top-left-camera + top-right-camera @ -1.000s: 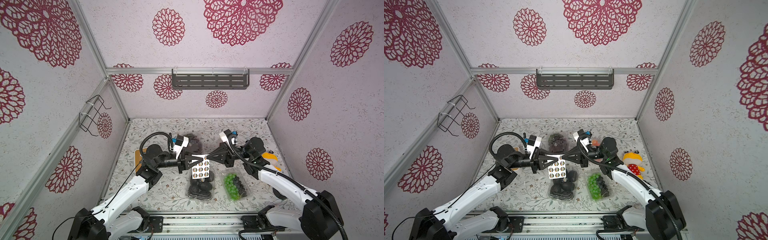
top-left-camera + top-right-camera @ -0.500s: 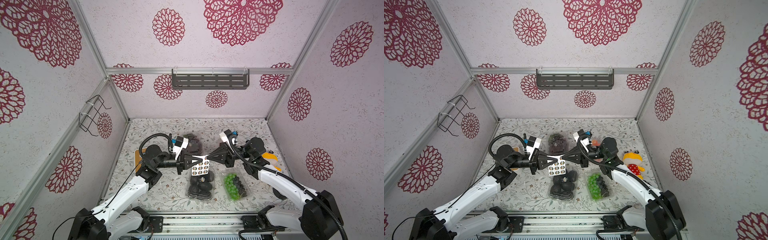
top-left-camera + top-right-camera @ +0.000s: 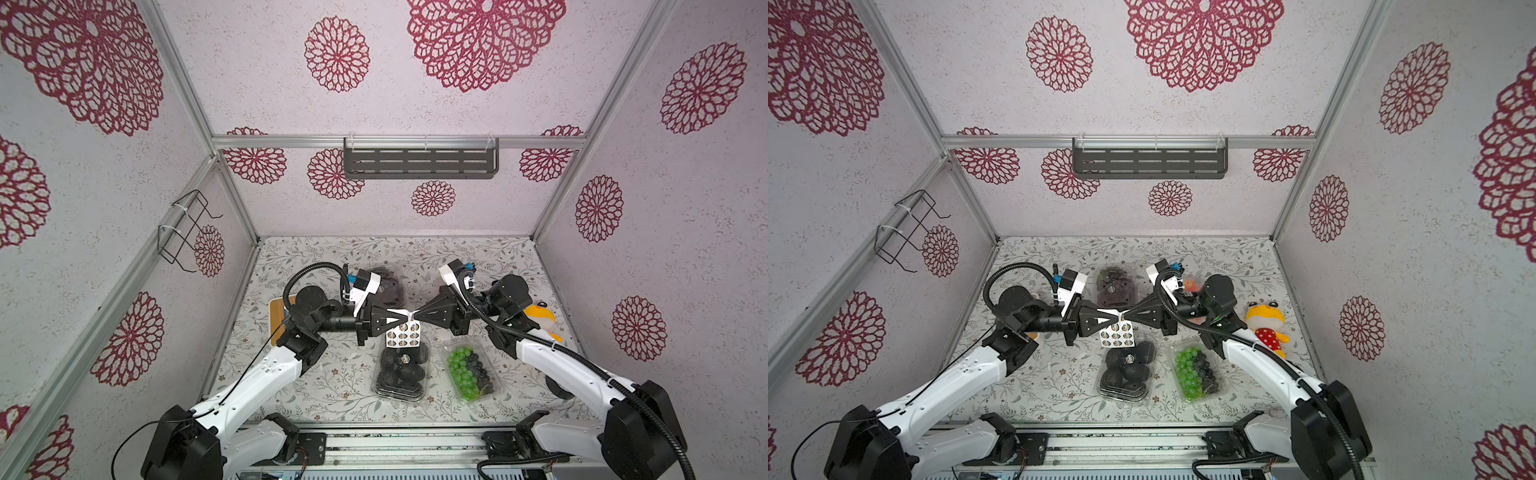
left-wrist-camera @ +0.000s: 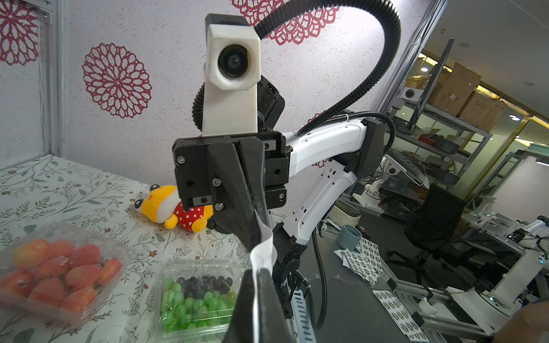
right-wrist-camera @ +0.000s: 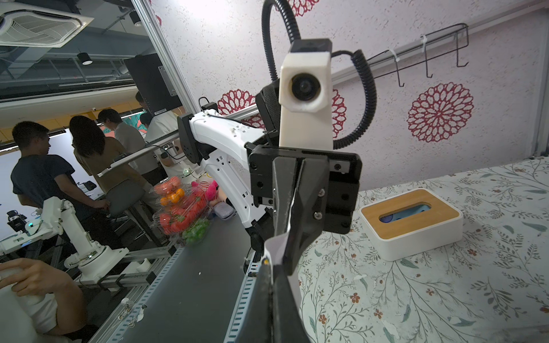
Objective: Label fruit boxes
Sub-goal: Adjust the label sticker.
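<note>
Enclosure: white textured walls (image 3: 386, 104) with crimson floral medallions (image 3: 337, 54) in an aluminium frame (image 3: 291, 141), dark slotted shelf (image 3: 419, 164) on the back wall above the bench's far edge, black wire rack (image 3: 187, 232) on the left wall, leaf-print bench top (image 3: 374, 253); outside, metal shelving (image 4: 445, 124) with cardboard boxes (image 4: 463, 86), lit ceiling air unit (image 5: 38, 23).

The left arm (image 3: 266, 374) and right arm (image 3: 557, 365) rise from their bases, bend at the elbows and turn inward, so that both wrists lie level and face each other. The left tool (image 3: 397, 322) and right tool (image 3: 419, 321) meet almost tip to tip in mid-air. Each has its jaws pressed together, pinching the upper edge of the sticker sheet (image 3: 405, 336).
</note>
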Robot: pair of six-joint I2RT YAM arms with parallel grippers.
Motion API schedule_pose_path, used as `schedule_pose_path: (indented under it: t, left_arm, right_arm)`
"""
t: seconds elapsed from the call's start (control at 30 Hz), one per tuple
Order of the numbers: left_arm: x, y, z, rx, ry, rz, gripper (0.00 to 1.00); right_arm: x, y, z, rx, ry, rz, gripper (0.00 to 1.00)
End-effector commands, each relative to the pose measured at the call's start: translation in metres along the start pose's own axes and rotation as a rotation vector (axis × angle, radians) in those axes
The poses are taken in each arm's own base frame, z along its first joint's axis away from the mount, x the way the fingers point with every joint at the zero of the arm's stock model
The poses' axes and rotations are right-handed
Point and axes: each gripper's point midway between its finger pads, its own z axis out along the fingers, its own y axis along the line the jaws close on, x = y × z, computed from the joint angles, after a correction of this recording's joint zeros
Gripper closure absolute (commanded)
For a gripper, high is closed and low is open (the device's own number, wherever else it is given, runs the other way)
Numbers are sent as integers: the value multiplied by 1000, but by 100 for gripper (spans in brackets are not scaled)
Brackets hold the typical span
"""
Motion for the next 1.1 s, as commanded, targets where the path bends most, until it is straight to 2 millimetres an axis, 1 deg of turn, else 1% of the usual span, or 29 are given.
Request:
schedule_pose_path:
  t: [0.0,0.1,0.23,0.3,0.33,0.37,0.4,0.43,0.47,0.53,0.73,1.0,1.07]
  left_arm:
    - [-14,0,1,-1,-23,31,96]
    - [-14,5,2,-19,-27,24,96]
    - [-14,4,2,-17,-30,27,92]
    - [-14,3,2,-15,-30,29,86]
    - [-14,3,2,-17,-31,29,80]
    - [-14,3,2,-16,-31,29,79]
    - [-14,3,1,-17,-32,30,79]
    - [-14,3,1,-18,-32,30,82]
    - [-14,3,1,-18,-31,27,87]
    - [-13,3,2,-19,-28,22,89]
    - [-13,5,2,-19,-26,21,88]
    - [-10,4,5,-8,-17,13,84]
    - [-9,5,6,-8,-15,8,81]
  right_arm:
    - [-9,12,3,-36,0,-75,100]
    - [-10,11,4,-36,0,-75,100]
    - [-9,9,4,-33,2,-70,100]
    - [-9,9,4,-31,2,-73,100]
    - [-9,8,4,-28,4,-73,100]
    - [-8,8,4,-25,5,-73,100]
    - [-8,7,4,-22,6,-73,100]
    - [-8,7,4,-20,6,-74,100]
    - [-8,7,4,-20,7,-74,100]
    - [-8,7,4,-19,6,-73,100]
    - [-9,8,4,-19,4,-76,100]
    - [-9,4,5,-6,-1,-68,100]
    - [-10,3,5,-3,-3,-66,100]
